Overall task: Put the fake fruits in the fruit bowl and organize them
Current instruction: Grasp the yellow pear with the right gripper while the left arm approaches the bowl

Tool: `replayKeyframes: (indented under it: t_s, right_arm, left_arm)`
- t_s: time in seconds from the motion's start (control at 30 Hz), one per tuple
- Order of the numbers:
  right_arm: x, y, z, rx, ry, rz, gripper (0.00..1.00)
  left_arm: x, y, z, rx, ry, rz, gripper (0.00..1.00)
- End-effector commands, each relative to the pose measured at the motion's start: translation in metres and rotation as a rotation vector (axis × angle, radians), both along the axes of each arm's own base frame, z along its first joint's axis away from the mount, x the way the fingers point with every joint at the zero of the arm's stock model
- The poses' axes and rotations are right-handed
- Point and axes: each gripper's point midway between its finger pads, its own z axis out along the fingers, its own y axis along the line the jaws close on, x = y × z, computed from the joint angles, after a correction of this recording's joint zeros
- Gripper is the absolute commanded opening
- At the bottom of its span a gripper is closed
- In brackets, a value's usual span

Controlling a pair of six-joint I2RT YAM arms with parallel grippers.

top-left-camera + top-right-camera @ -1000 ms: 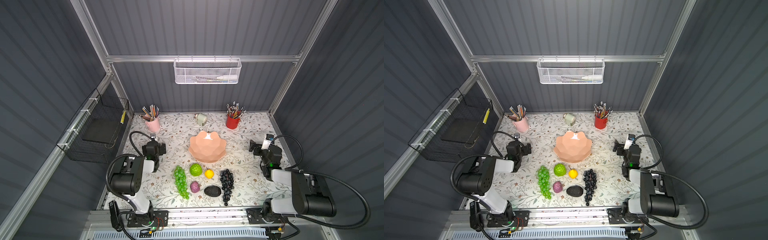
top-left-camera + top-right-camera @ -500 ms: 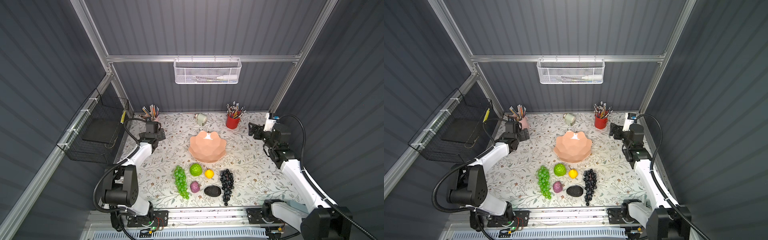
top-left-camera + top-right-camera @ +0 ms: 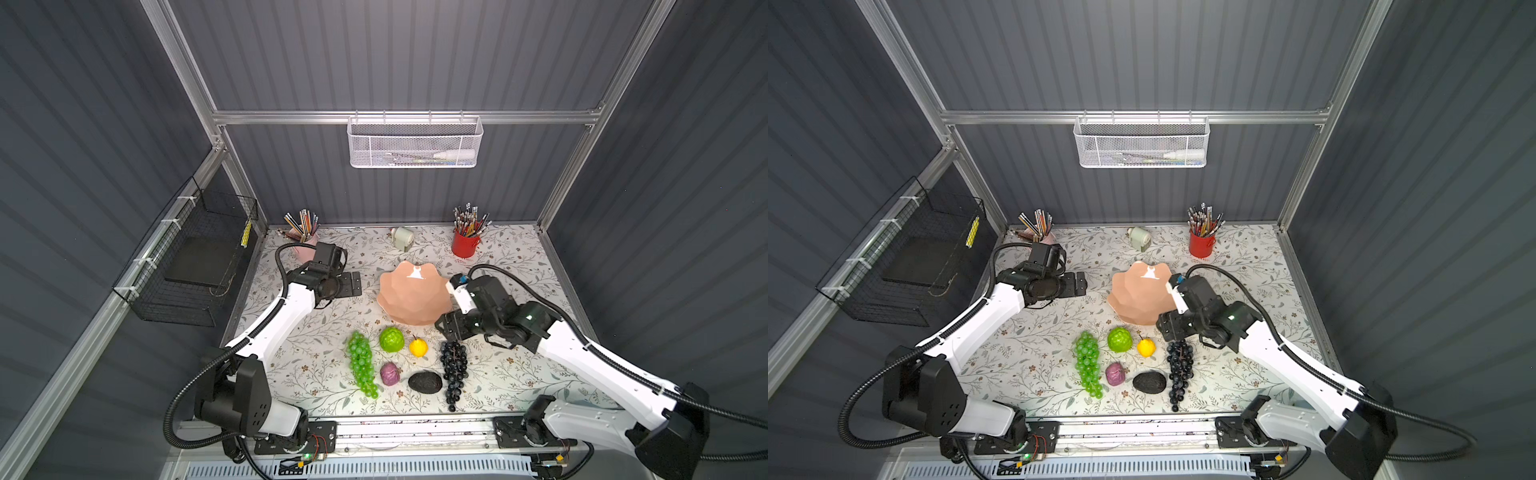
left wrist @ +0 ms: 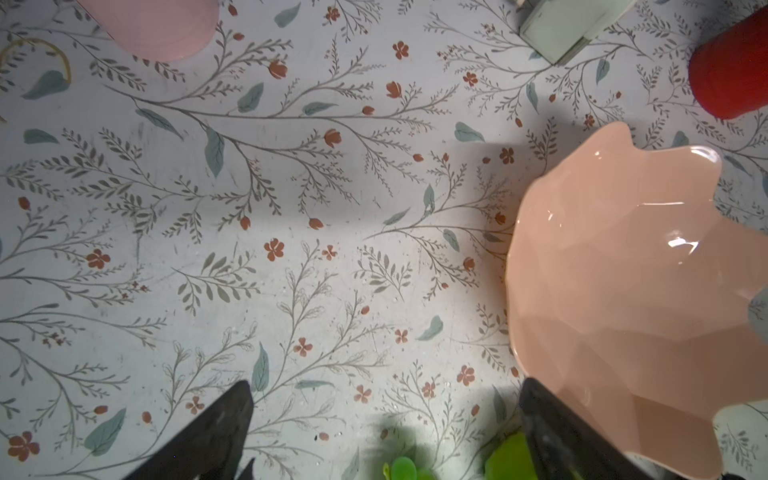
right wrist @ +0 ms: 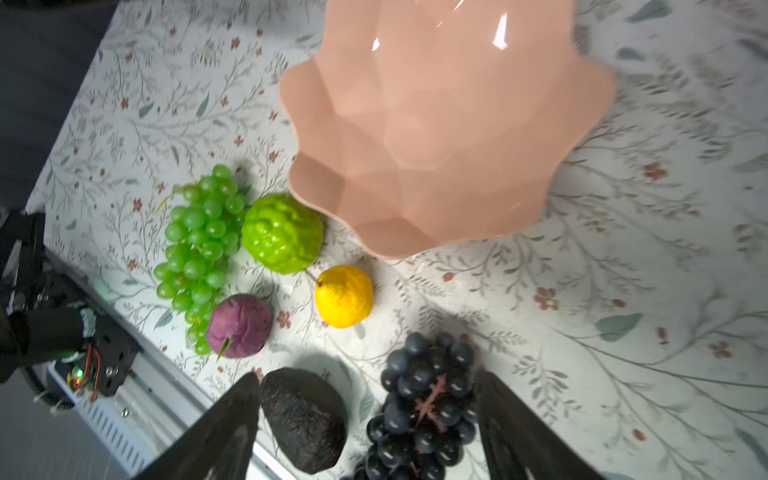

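The peach-pink fruit bowl stands empty mid-table. In front of it lie the fake fruits: green grape bunch, bumpy green ball, lemon, purple lump, black avocado and dark grape bunch. My right gripper hovers open by the bowl's front right rim, above the top of the dark grapes; in the right wrist view its jaws frame the dark grapes and the avocado without touching them. My left gripper is open and empty, left of the bowl.
A pink pencil cup, a pale green sharpener and a red pencil cup line the back edge. A black wire basket hangs on the left wall, a white mesh one on the back wall. The arm rail runs along the front.
Both arms have unfolded from the table's sides. The left gripper reached in beside the bowl. The right gripper swung from the back right to above the dark grapes.
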Motion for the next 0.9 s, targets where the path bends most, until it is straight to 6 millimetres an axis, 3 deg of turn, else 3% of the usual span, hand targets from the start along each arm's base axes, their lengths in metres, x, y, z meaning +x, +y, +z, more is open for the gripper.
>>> replayKeyframes:
  t_s: [0.0,0.17,0.37,0.63,0.87]
  right_arm:
    - [-0.016,0.018,-0.020,-0.047,0.100,0.023,0.82]
    - [-0.016,0.046,-0.041,-0.117,0.130,0.095,0.83]
    - [-0.015,0.063,-0.068,-0.186,0.150,0.159,0.86]
    - [-0.011,0.069,-0.101,-0.255,0.170,0.179,0.83]
    - [-0.008,0.061,-0.125,-0.316,0.156,0.175,0.77]
  left_arm:
    - [-0.018,0.002,-0.005,-0.029,0.055,0.028,1.00]
    - [-0.021,0.004,-0.008,-0.049,0.037,0.056,1.00]
    - [-0.021,0.008,-0.011,-0.028,0.035,0.069,1.00]
    - [-0.021,0.009,-0.015,-0.021,0.040,0.067,1.00]
    - [-0.019,0.012,-0.013,-0.006,0.032,0.074,1.00]
